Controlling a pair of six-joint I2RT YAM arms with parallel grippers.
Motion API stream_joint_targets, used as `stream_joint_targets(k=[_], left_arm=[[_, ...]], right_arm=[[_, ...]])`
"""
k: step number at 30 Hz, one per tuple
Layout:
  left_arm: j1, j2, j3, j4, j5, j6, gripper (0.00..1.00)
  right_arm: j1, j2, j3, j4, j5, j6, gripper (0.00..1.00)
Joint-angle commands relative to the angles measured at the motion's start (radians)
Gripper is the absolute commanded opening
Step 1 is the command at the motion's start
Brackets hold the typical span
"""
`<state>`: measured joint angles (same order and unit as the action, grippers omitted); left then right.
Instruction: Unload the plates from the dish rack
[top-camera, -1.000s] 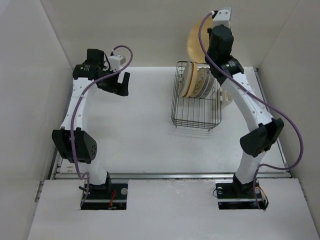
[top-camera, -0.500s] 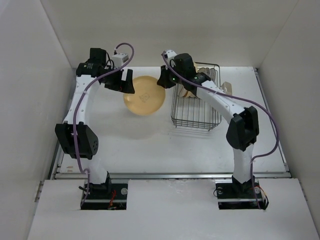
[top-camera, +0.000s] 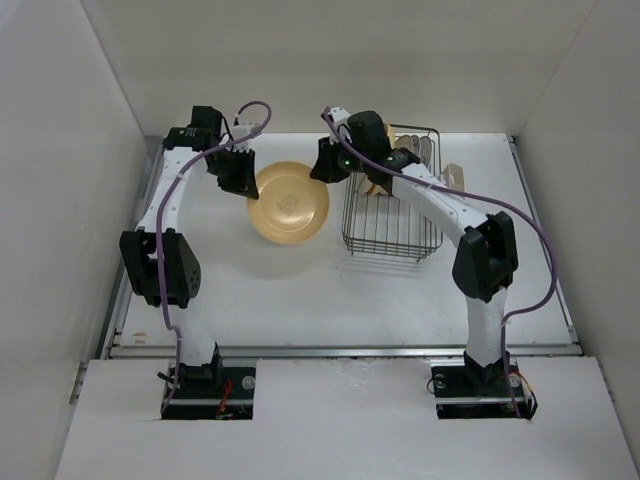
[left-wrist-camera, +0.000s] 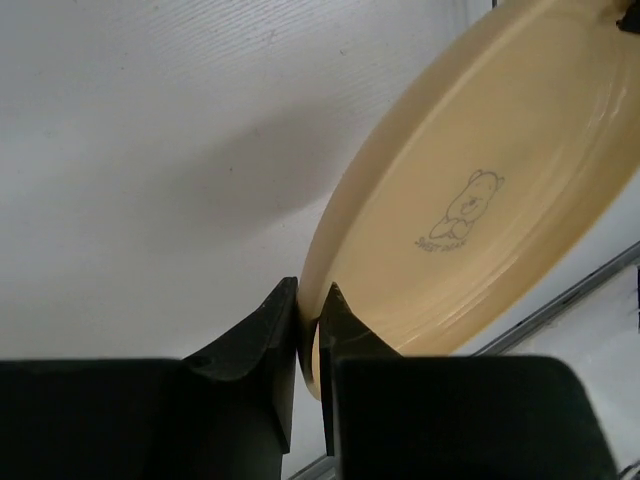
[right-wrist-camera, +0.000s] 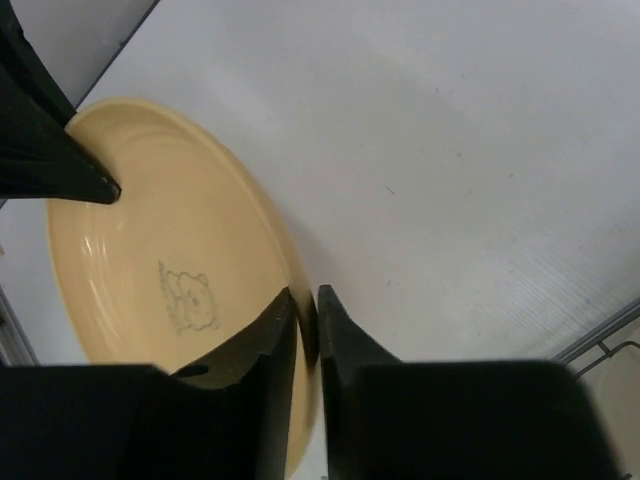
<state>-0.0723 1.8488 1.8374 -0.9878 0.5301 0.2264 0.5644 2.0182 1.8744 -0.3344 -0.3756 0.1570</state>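
Observation:
A yellow-orange plate (top-camera: 288, 205) with a small bear drawing hangs tilted over the table, left of the dish rack (top-camera: 395, 238). My left gripper (top-camera: 245, 176) is shut on its left rim; in the left wrist view the gripper (left-wrist-camera: 310, 305) pinches the edge of the plate (left-wrist-camera: 480, 200). My right gripper (top-camera: 331, 163) is shut on the opposite rim; in the right wrist view the gripper (right-wrist-camera: 305, 300) clamps the plate (right-wrist-camera: 160, 230). My right arm hides most of the plates standing in the rack; a cream edge (top-camera: 373, 187) shows.
A cream cup holder (top-camera: 455, 178) hangs on the rack's right side. White walls close in the table at the left, back and right. The table's metal front rail (top-camera: 340, 351) runs across just ahead of both arm bases.
My right arm carried the plate from above the rack down and left over the table. My left gripper moved in and shut on the plate's left rim.

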Motion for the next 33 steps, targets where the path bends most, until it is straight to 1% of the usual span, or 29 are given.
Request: stream_joint_targets(k=[1,2,3,4,6,7,9,10,12,13,14,15,16,17,18,20,21,23,27,29,30,31,32,33], left_arm=[[-0.006,-0.007,-0.007,0.003,-0.119,-0.027,0.0],[-0.006,-0.007,-0.027,0.012,-0.146,-0.042,0.0],[-0.006,-0.007,-0.042,0.024,-0.157,-0.042,0.0],[0.003,-0.007,-0.058,0.055,-0.166,-0.058,0.0],[0.018,-0.007,-0.098,0.087,-0.167,-0.087,0.0],[0.043,0.013,-0.098,0.101,-0.156,-0.097,0.0],[0.069,0.044,-0.087,0.11,-0.144,-0.108,0.0],[0.092,0.079,-0.087,0.11,-0.143,-0.117,0.0],[0.117,0.108,-0.087,0.126,-0.143,-0.127,0.0],[0.132,0.134,-0.087,0.126,-0.121,-0.127,0.0],[0.164,0.148,-0.087,0.138,-0.12,-0.127,0.0],[0.184,0.159,-0.078,0.15,-0.108,-0.149,0.0],[0.202,0.17,-0.078,0.159,-0.108,-0.16,0.0],[0.245,0.188,-0.078,0.172,-0.108,-0.174,0.0],[0.265,0.197,-0.069,0.196,-0.108,-0.191,0.0],[0.299,0.236,-0.04,0.196,-0.108,-0.219,0.0],[0.319,0.251,-0.026,0.175,-0.108,-0.228,0.0],[0.328,0.279,-0.007,0.152,-0.117,-0.228,0.0],[0.328,0.323,0.002,0.114,-0.14,-0.219,0.0],[0.328,0.332,0.002,0.113,-0.14,-0.219,0.01],[0.328,0.332,-0.009,0.113,-0.15,-0.219,0.07],[0.338,0.332,-0.009,0.113,-0.15,-0.229,0.11],[0.338,0.332,-0.009,0.113,-0.15,-0.229,0.17],[0.347,0.332,-0.009,0.113,-0.136,-0.229,0.26]], right_arm=[[0.015,-0.032,0.074,0.02,0.065,0.046,0.23],[0.015,-0.032,0.095,-0.006,0.105,0.056,0.49],[0.015,-0.032,0.133,-0.052,0.195,0.056,0.57],[0.015,-0.032,0.147,-0.066,0.246,0.065,0.65],[0.015,-0.058,0.147,-0.075,0.373,0.124,0.77],[0.005,-0.09,0.147,-0.089,0.503,0.148,0.77],[-0.012,-0.117,0.158,-0.12,0.62,0.208,0.77],[-0.032,-0.128,0.173,-0.173,0.718,0.222,0.77],[-0.061,-0.141,0.196,-0.248,0.791,0.265,0.77],[-0.079,-0.141,0.206,-0.287,0.813,0.279,0.76],[-0.125,-0.151,0.206,-0.349,0.826,0.291,0.73],[-0.151,-0.167,0.183,-0.368,0.827,0.302,0.72],[-0.181,-0.176,0.161,-0.382,0.827,0.324,0.68],[-0.239,-0.185,0.11,-0.393,0.796,0.335,0.66],[-0.267,-0.203,0.083,-0.402,0.781,0.346,0.64],[-0.311,-0.213,0.034,-0.402,0.762,0.355,0.63],[-0.346,-0.213,0.004,-0.402,0.727,0.355,0.63],[-0.373,-0.202,-0.015,-0.402,0.699,0.355,0.63],[-0.408,-0.177,-0.049,-0.388,0.699,0.38,0.63],[-0.42,-0.145,-0.049,-0.365,0.675,0.38,0.61],[-0.42,-0.136,-0.049,-0.356,0.661,0.366,0.6],[-0.429,-0.127,-0.04,-0.345,0.65,0.366,0.58],[-0.429,-0.107,-0.04,-0.345,0.64,0.366,0.57],[-0.429,-0.098,-0.028,-0.345,0.639,0.357,0.57]])
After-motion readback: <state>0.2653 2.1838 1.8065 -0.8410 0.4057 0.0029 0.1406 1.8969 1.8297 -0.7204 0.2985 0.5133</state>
